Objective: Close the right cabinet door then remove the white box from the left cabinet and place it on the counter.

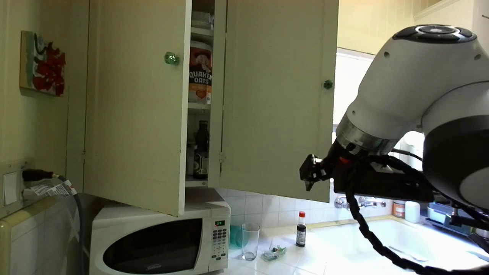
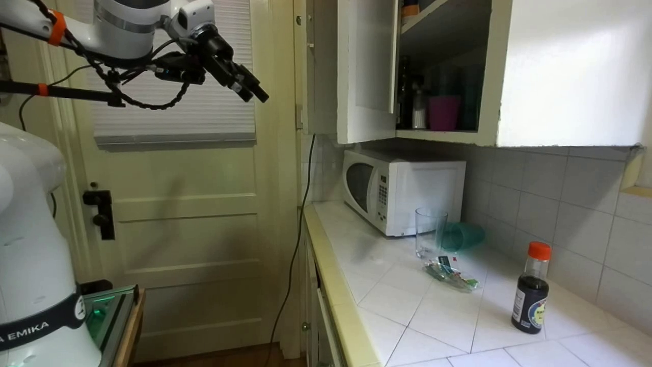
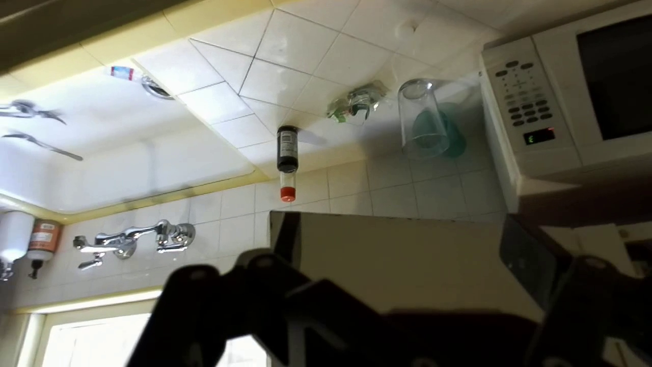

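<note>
The end effector (image 3: 405,234), fingers (image 3: 531,264) spread, hangs near the open right cabinet door (image 1: 278,97), the left cabinet (image 1: 198,107) ajar above the microwave (image 2: 405,193) in the counter's (image 2: 402,306) corner.

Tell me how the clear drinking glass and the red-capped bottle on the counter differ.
The clear drinking glass looks empty, while the red-capped bottle holds dark liquid. The glass is open at the top; the bottle wears a cap. The bottle carries a label, whereas the glass looks plain. The glass stands close to the microwave, the bottle farther from it. Both stand upright on the counter.
</note>
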You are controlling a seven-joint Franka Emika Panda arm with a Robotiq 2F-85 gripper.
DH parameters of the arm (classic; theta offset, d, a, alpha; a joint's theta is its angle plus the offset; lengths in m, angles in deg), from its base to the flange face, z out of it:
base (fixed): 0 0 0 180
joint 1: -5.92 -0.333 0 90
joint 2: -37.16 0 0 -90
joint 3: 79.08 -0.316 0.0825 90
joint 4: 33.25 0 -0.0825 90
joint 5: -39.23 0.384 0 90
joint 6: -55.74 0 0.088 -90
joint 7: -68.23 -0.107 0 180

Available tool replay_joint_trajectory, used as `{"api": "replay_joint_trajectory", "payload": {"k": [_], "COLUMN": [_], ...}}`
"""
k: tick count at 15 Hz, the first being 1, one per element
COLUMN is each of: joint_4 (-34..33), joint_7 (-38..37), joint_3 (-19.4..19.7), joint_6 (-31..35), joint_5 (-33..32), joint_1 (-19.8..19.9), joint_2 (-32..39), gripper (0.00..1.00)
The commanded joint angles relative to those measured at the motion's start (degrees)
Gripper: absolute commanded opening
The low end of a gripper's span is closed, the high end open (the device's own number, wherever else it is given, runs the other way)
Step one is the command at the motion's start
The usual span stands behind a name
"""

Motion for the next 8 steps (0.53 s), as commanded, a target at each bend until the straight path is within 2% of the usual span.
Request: {"api": "replay_joint_trajectory", "payload": {"k": [1,3,6,8], "joint_4": [-3.1,-4.6,-7.1,-9.2], "joint_7": [3.3,5.9,12.0,13.0], "joint_3": [3.1,4.6,6.7,5.7], "joint_6": [2.9,6.2,11.4,10.4], "joint_5": [-0.6,-0.4,1.8,3.7], "joint_1": [6.3,8.9,9.5,10.2], "joint_2": [1.4,2.9,6.2,8.4], "gripper": [1.00,1.00,1.00,1.00]}}
